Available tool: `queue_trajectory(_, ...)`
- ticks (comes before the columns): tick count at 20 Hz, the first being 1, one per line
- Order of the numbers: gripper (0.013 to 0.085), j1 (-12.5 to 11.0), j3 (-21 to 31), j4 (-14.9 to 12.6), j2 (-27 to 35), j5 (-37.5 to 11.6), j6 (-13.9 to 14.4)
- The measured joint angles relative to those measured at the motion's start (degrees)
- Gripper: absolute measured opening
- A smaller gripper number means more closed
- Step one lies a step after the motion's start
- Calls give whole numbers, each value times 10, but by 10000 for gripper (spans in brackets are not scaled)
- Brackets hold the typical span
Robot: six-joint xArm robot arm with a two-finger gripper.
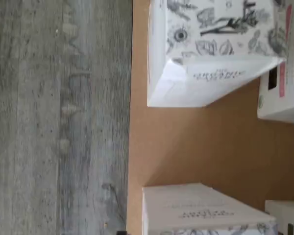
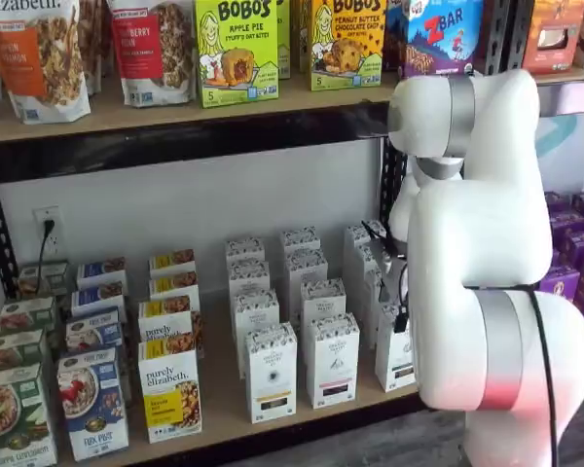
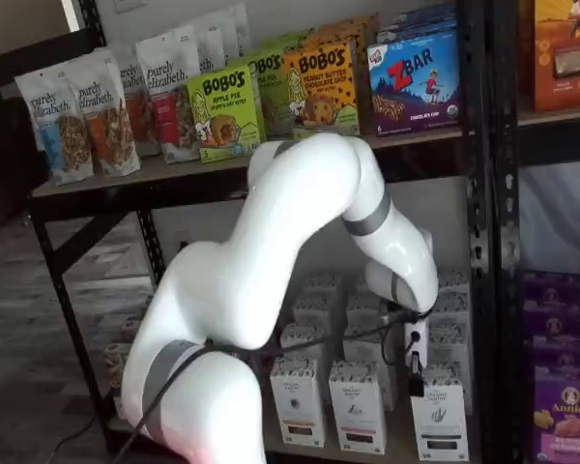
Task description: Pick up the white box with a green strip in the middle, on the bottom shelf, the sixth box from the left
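Note:
The white box (image 3: 439, 414) stands at the front right of the white cartons on the bottom shelf (image 2: 224, 416); it also shows in a shelf view (image 2: 394, 352), partly behind the arm. Its stripe is too small to read. My gripper (image 3: 416, 385) hangs just above and left of the box's top. Only a black finger shows, side-on, with a cable beside it, and nothing is in it. In the wrist view two speckled-top white cartons (image 1: 210, 49) (image 1: 201, 210) stand on the tan board (image 1: 196, 147) with a gap between them. A pink-striped carton (image 1: 284, 73) stands behind one.
Two more columns of white cartons (image 2: 271, 373) (image 2: 331, 360) stand left of the white box. Colourful granola boxes (image 2: 170, 389) fill the shelf's left part. Purple boxes (image 3: 565, 416) stand past the black rack post (image 3: 493, 290). Grey floor (image 1: 59, 117) lies before the shelf edge.

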Motion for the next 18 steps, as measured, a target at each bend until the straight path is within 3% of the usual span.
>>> queue_trajectory(9,850,-6,-52,-84,48,12,66)
queue_trajectory(18,850,-6,-70,-97,67,4,78)
